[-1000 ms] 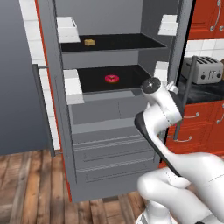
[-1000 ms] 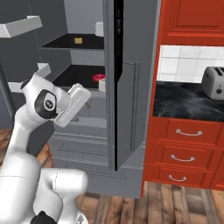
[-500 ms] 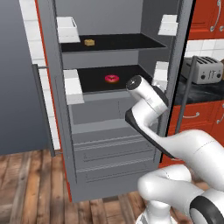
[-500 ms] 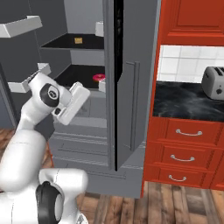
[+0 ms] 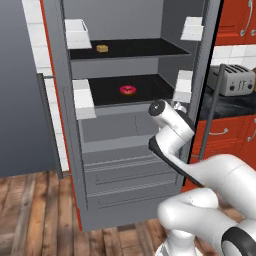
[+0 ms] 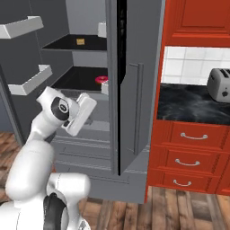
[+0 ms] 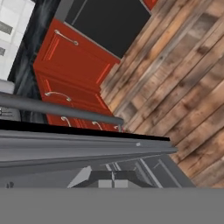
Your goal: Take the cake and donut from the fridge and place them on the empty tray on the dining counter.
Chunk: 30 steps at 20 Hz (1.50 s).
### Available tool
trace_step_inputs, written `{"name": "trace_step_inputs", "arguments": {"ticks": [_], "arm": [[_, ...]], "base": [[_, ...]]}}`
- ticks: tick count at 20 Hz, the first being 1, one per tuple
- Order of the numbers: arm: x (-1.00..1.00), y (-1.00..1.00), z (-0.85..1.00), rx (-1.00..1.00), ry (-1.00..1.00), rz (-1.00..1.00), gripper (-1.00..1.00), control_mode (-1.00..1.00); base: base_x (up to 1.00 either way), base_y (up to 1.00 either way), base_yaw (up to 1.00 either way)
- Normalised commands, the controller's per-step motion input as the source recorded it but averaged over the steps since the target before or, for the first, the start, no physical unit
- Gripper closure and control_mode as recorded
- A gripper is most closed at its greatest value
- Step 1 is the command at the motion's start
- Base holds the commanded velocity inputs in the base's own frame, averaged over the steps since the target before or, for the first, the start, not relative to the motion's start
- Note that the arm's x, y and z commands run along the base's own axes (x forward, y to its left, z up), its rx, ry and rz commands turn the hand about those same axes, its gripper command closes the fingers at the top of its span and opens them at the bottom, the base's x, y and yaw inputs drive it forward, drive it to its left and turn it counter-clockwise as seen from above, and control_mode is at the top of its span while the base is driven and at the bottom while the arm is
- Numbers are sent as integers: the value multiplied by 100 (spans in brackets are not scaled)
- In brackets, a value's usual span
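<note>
The fridge [image 5: 125, 165] stands open. On its upper black shelf lies the small yellow-tan cake [image 5: 102, 48] [image 6: 80, 41]. The pink-iced donut [image 5: 128, 90] [image 6: 101, 79] sits on the shelf below. My hand [image 6: 81, 112] hovers in front of the fridge, below and to the right of the donut and apart from it. In the hand view my gripper [image 7: 112, 180] is shut with nothing in it. It looks down past the fridge's right door edge toward the floor. The tray and the dining counter are out of view.
The right fridge door [image 6: 134, 90] with its long handle stands open beside my arm. White door bins [image 5: 82, 95] flank the shelves. A toaster [image 5: 234, 80] sits on the black counter over red drawers [image 6: 188, 157]. Wooden floor [image 5: 35, 215] lies in front.
The jaws have gone from open to shut on nothing. My wrist has swung left toward the fridge opening and dipped slightly.
</note>
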Motion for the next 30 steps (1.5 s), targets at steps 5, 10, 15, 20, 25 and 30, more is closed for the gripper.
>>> {"name": "trace_step_inputs", "arguments": {"ticks": [5,10,15,20,25,30], "arm": [[11,0,-15,-6,0,0,100,-100],[28,0,-11,-11,0,0,100,-100],[26,2,-4,-4,0,0,100,-100],[26,0,-8,0,0,0,100,-100],[18,0,-15,-2,0,-2,100,-100],[22,0,-20,-8,0,-6,100,-100]], "base": [[0,0,0],[0,0,0],[0,0,0],[0,0,0],[0,0,0],[0,0,0]]}}
